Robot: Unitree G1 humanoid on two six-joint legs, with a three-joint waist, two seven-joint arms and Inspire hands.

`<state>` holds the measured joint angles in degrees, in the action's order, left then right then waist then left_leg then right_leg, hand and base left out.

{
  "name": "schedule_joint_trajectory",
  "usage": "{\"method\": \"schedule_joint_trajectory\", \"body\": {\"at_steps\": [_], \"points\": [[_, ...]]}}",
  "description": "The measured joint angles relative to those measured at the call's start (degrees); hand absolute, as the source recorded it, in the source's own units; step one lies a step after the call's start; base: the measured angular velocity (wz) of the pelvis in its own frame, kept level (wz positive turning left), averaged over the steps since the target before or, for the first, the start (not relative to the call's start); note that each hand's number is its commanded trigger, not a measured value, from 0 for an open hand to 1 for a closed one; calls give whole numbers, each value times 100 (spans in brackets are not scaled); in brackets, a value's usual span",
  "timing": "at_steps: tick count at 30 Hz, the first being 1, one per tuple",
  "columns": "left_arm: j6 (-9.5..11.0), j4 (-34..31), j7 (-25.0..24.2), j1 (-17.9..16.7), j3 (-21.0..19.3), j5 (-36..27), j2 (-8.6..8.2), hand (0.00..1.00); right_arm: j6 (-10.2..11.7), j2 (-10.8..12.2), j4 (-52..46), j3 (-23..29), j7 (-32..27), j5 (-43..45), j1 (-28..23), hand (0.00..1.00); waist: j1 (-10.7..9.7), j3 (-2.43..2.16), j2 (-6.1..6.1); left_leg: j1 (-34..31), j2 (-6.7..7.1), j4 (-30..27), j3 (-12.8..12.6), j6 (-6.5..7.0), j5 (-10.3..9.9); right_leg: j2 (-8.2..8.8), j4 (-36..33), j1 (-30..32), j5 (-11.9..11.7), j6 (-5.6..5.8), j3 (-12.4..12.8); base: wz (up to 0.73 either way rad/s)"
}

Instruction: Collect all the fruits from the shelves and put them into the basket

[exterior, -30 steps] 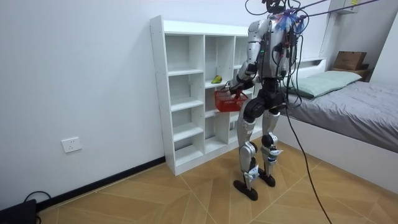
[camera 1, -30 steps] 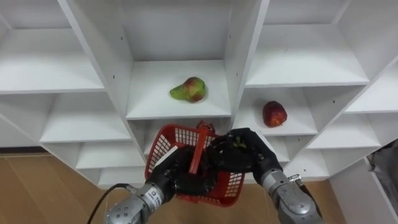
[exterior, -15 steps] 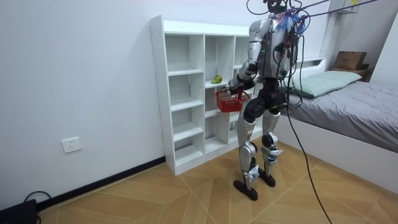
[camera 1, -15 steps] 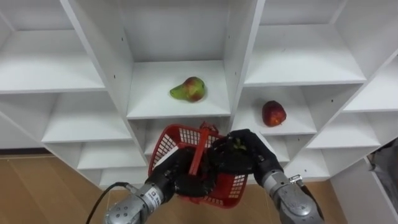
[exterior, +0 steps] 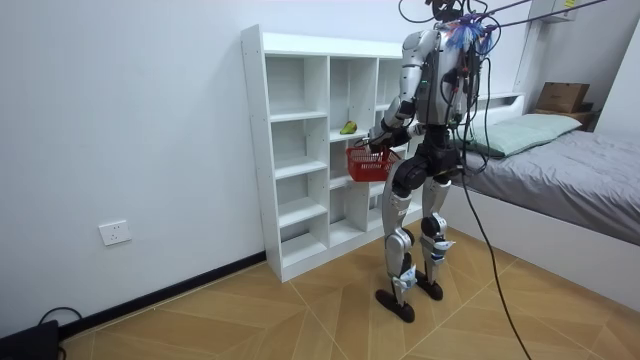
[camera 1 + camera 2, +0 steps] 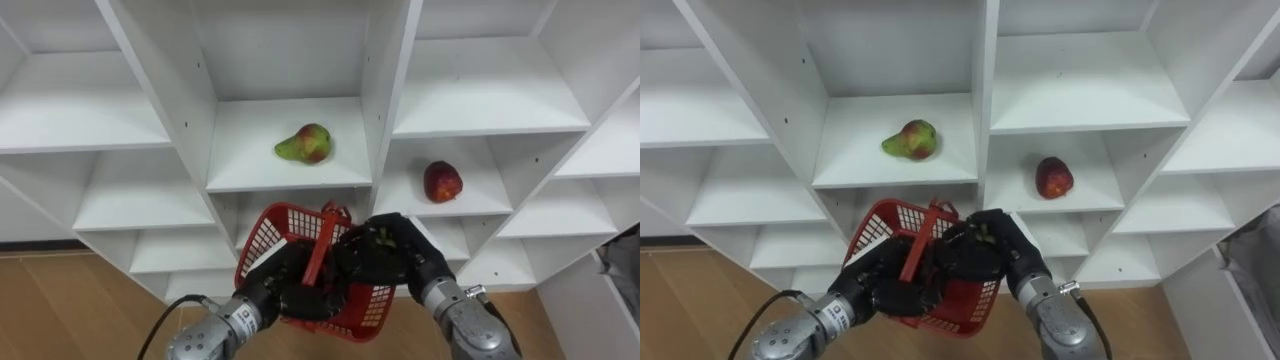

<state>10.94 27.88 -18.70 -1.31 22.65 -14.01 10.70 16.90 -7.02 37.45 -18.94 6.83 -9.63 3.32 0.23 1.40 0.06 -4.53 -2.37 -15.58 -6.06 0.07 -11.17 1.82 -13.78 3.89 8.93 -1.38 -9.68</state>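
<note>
A green and red pear (image 6: 305,144) lies on the middle shelf of the white closet (image 6: 150,120). A red apple (image 6: 442,181) sits one compartment to the right and a little lower. Below them I hold a red plastic basket (image 6: 268,232) in front of the shelves. My left hand (image 6: 290,292) comes in from the lower left, curled round the basket's handle (image 6: 320,240). My right hand (image 6: 388,250) is over the basket's right side with its fingers closed round a small green thing. In the room view I stand upright, facing the closet, with the basket (image 5: 367,165) at waist height.
The closet's other compartments hold nothing. A bed (image 5: 570,170) stands behind me at the room view's right. Wooden floor (image 5: 250,320) stretches to the room view's left of the closet.
The basket and both hands have barely shifted. The pear and the apple lie where they were.
</note>
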Motion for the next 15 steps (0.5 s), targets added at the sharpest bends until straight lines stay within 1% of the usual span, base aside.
{"method": "schedule_joint_trajectory", "body": {"at_steps": [6, 9, 11, 15], "points": [[0, 0, -27, -2, -48, 129, -15, 100, 1, 9, -3, 28, -2, 143, 0, 0, 9, -1, 1, -30, 3, -3, 0, 0, 0, -2, 17, 24, 0, 0, 13, 0], [0, 5, -31, -35, -84, 129, -40, 100, 3, 5, -3, 29, -12, 138, -2, 0, 11, -12, 19, -21, 3, -3, 3, 0, 0, -1, 22, 13, 0, 0, 24, 0], [0, 47, -23, -48, -118, 129, -76, 100, 3, 4, -2, 22, -38, 122, -2, 0, 12, -19, 29, -7, 2, -3, 3, 0, 0, -1, 20, 0, 0, 0, 25, 0], [3, 183, -31, -46, -176, 125, -80, 100, -6, -15, 2, 22, -43, 149, -8, 0, 8, -21, 32, 20, -1, 17, 5, 0, 1, 2, 3, -2, 0, 0, 41, -1]]}}
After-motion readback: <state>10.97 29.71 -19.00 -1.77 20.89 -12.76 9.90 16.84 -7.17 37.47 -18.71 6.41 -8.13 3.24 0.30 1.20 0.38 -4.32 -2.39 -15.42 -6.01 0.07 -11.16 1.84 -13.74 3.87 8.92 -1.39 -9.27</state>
